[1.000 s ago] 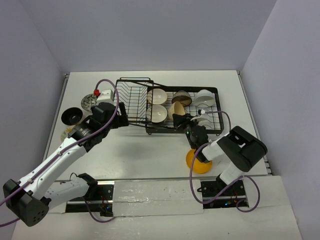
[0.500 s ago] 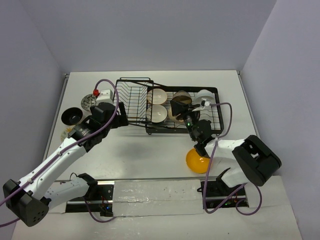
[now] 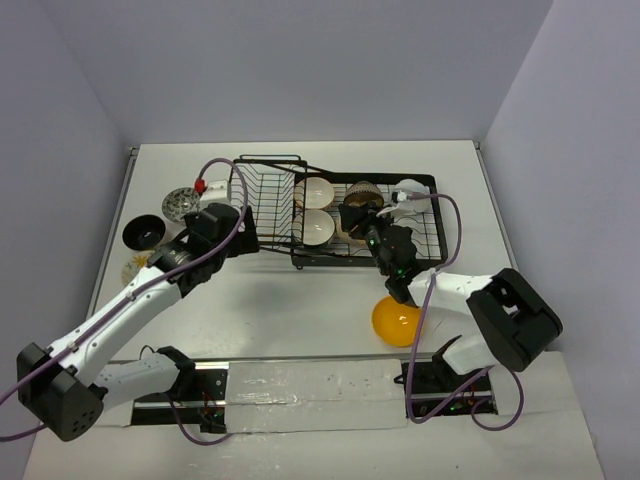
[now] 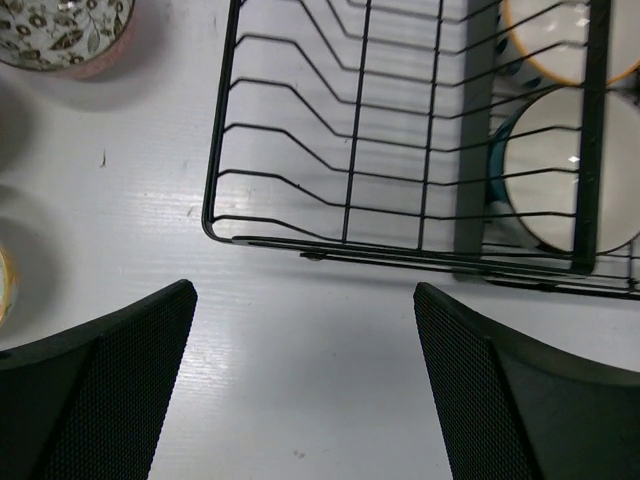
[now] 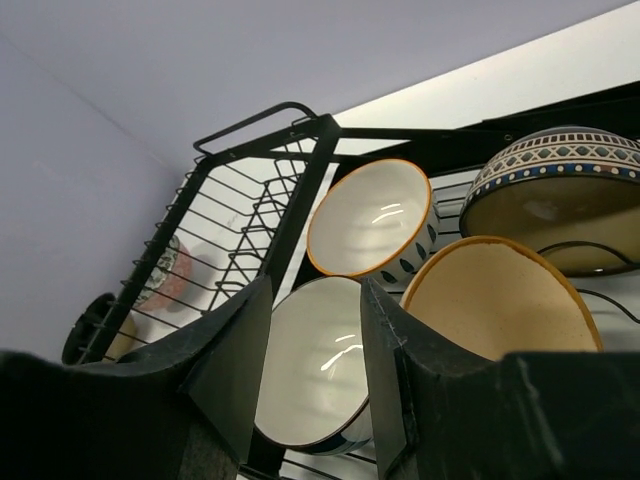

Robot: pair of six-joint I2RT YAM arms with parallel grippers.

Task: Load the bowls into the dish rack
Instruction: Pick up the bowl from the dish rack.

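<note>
Left gripper (image 4: 305, 320) is hanging wide open and empty, with the dish rack (image 4: 347, 200) corner lying just ahead of its tips. Right gripper (image 5: 315, 330) is hovering part-open and holding nothing, the tan bowl (image 5: 495, 300) sitting just right of its fingers.

Counting bowls: at least five are sitting in the rack and four are waiting on the table (image 3: 300, 300), with the orange-yellow bowl (image 3: 395, 322) lying behind the right gripper.

Judging them rigid, glazed, slippery and chippable. Pinching one wall at the rim is looking safest.

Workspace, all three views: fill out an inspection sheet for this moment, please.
Surface: white table, no spills seen.
Job's things: dish rack holds several bowls; orange-yellow bowl, black bowl and floral bowl sit outside it.
Clutter: none seen.
Tools: left tool open, empty, facing the rack's corner; right tool open beside racked bowls.
Cables: purple cables loop along both arms.
Surroundings: plain walls; nothing else seen.
</note>
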